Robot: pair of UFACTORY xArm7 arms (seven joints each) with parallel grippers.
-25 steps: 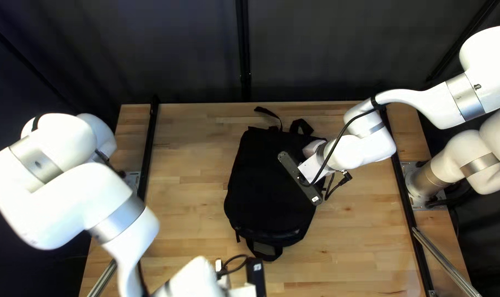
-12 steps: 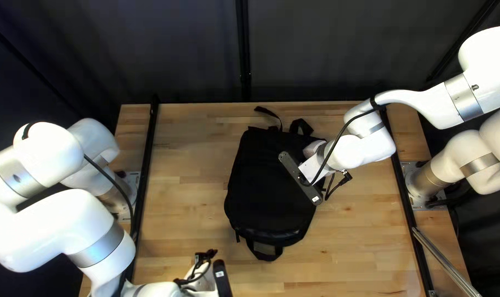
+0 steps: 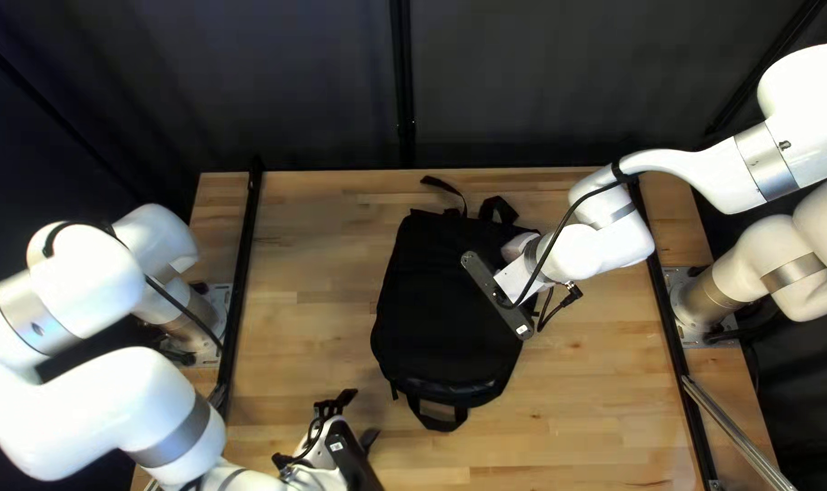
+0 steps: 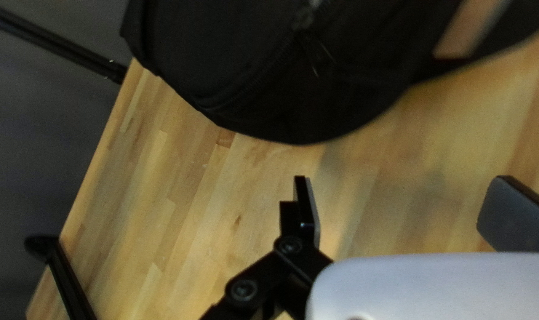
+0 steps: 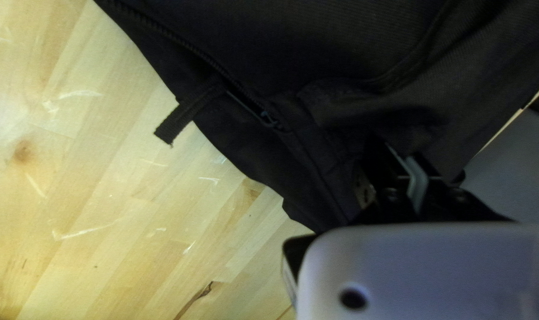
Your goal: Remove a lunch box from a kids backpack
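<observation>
A black backpack [image 3: 441, 309] lies on the table; no lunch box shows. In the top left view my left gripper [image 3: 357, 418] is beside the backpack's near end, its fingers spread apart. The left wrist view has that gripper [image 4: 404, 192] open above bare wood, with the backpack's rounded end [image 4: 293, 101] and a zipper ahead of it. My right gripper [image 3: 497, 295] is over the backpack's right side, fingertips hidden from above. In the right wrist view this gripper [image 5: 400, 165] has its fingers close together on dark cloth, beside a zipper end [image 5: 270, 121] of the backpack [image 5: 340, 53].
Wooden table [image 3: 322, 245] surrounds the backpack. Loose straps [image 3: 445, 189] extend from its far end, and a carry loop [image 3: 439, 421] from its near end. Black rails [image 3: 245, 245] run along both table sides. A cable [image 3: 559, 236] hangs along my right arm.
My left arm has reached in from the near edge, and its gripper has turned so that both fingers show. My right arm and the backpack look unmoved.
</observation>
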